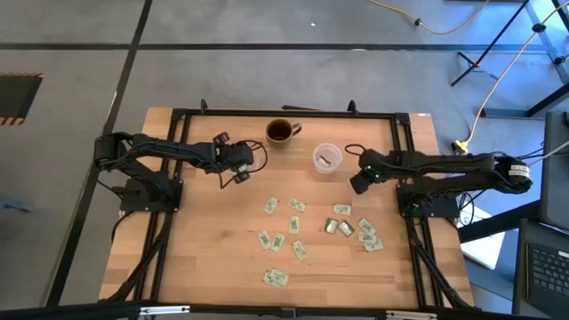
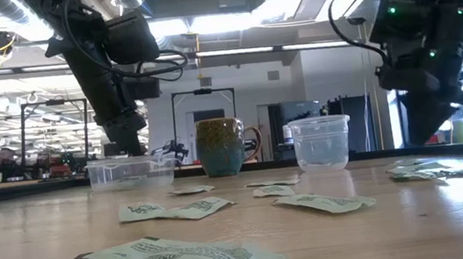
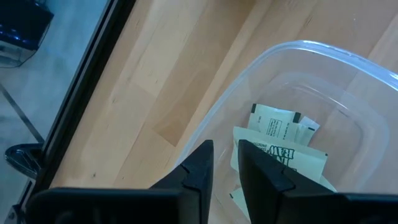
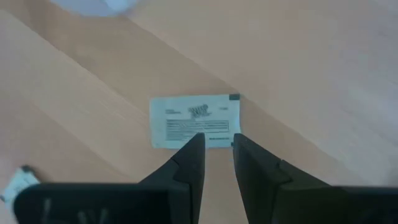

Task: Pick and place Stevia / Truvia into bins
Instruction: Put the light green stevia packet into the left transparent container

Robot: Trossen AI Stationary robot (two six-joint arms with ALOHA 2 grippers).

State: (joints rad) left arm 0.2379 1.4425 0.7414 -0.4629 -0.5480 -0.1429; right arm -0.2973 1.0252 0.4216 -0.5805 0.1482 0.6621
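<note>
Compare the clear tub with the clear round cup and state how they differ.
The tub is shallow and wide; the round cup is taller and narrower. The tub sits left of the dark mug in the low view, the cup right of it. The left gripper hangs over the tub, which holds sachets; no gripper is over the cup. Both are clear plastic and stand upright on the wooden table.

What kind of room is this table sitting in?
Probably a robotics lab or workshop in an open industrial space. A black metal frame rims the wooden table, cables run over the concrete floor, and more benches stand under ceiling strip lights.
</note>
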